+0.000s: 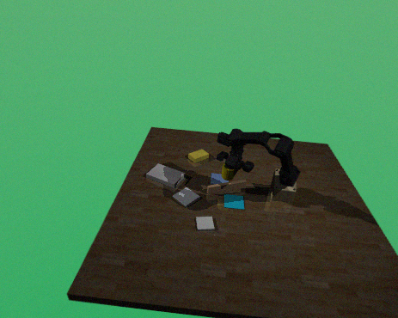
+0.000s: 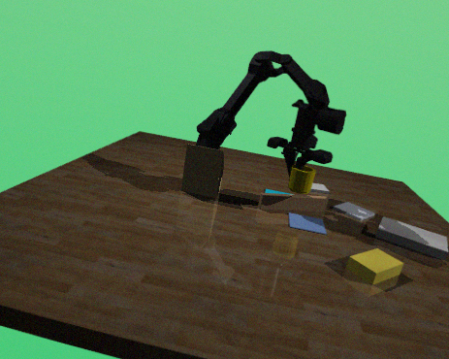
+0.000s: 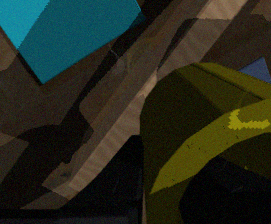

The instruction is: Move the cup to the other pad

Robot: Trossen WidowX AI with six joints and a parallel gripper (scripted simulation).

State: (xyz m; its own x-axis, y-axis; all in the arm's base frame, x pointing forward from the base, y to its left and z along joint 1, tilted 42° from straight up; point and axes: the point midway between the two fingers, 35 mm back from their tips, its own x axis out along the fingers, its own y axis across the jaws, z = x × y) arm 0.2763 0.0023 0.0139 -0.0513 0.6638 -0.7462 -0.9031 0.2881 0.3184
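My gripper pinches the rim wall of the yellow cup, one finger inside, one outside. Cup hangs upright in the air over the wooden bar, between the blue pad and the cyan pad. It looks rigid and light, but the wall is likely slick, so a rim pinch can pivot. Marbles not visible. I judge it needs level, slow carrying
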